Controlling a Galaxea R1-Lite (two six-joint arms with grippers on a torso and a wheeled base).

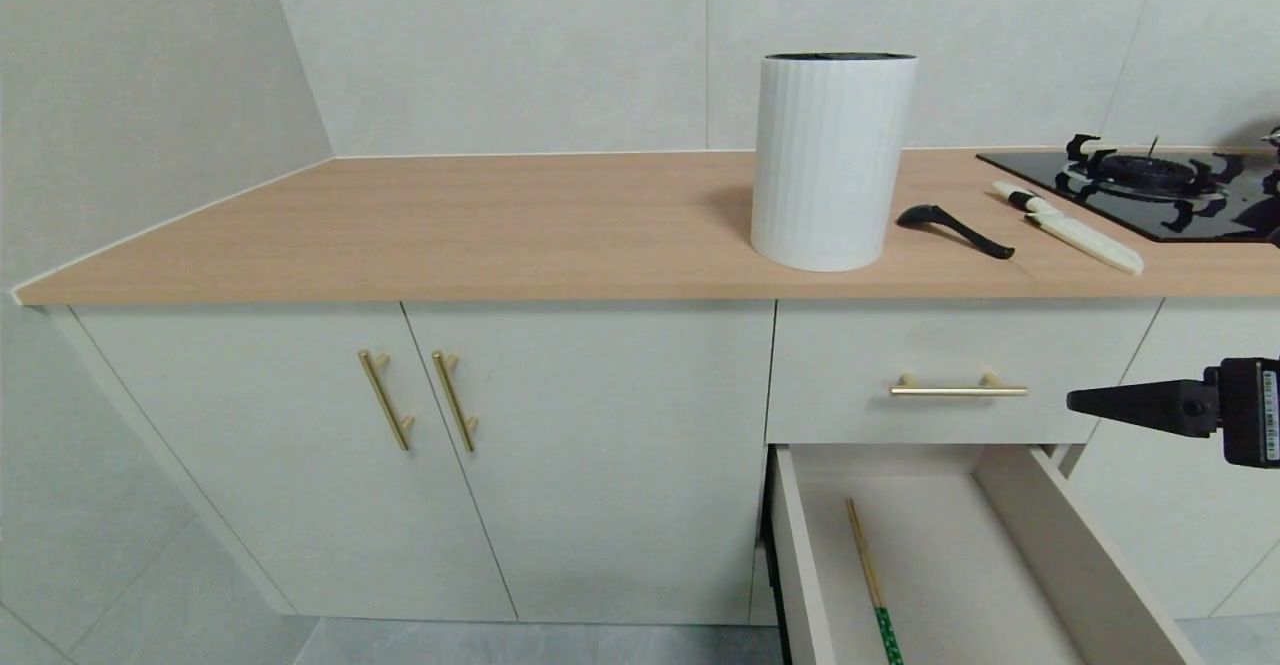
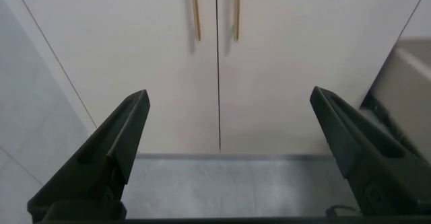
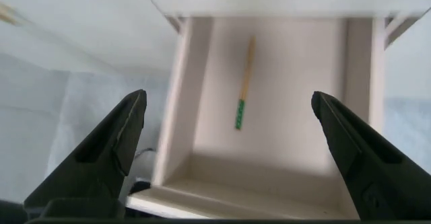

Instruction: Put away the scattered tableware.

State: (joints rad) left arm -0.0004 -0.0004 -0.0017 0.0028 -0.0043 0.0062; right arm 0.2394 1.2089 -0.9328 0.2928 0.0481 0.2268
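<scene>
A black spoon (image 1: 951, 226) and a white knife (image 1: 1067, 226) lie on the wooden countertop (image 1: 500, 225), right of a tall white ribbed holder (image 1: 833, 160). Below, the lower drawer (image 1: 797, 555) is pulled out, with a pair of green-tipped chopsticks (image 1: 871, 581) on its floor. My right gripper (image 1: 1078, 402) hangs in front of the cabinet, above the drawer's right side. In the right wrist view this gripper (image 3: 229, 99) is open and holds nothing, with the chopsticks (image 3: 244, 83) and drawer (image 3: 176, 103) beneath it. My left gripper (image 2: 229, 99) is open and holds nothing, low before the cabinet doors.
A black gas hob (image 1: 1150, 180) sits at the counter's right end, just behind the knife. The upper drawer (image 1: 958, 388) is closed above the open one. Two cabinet doors with gold handles (image 1: 385, 400) stand closed on the left, also facing the left gripper (image 2: 217, 62).
</scene>
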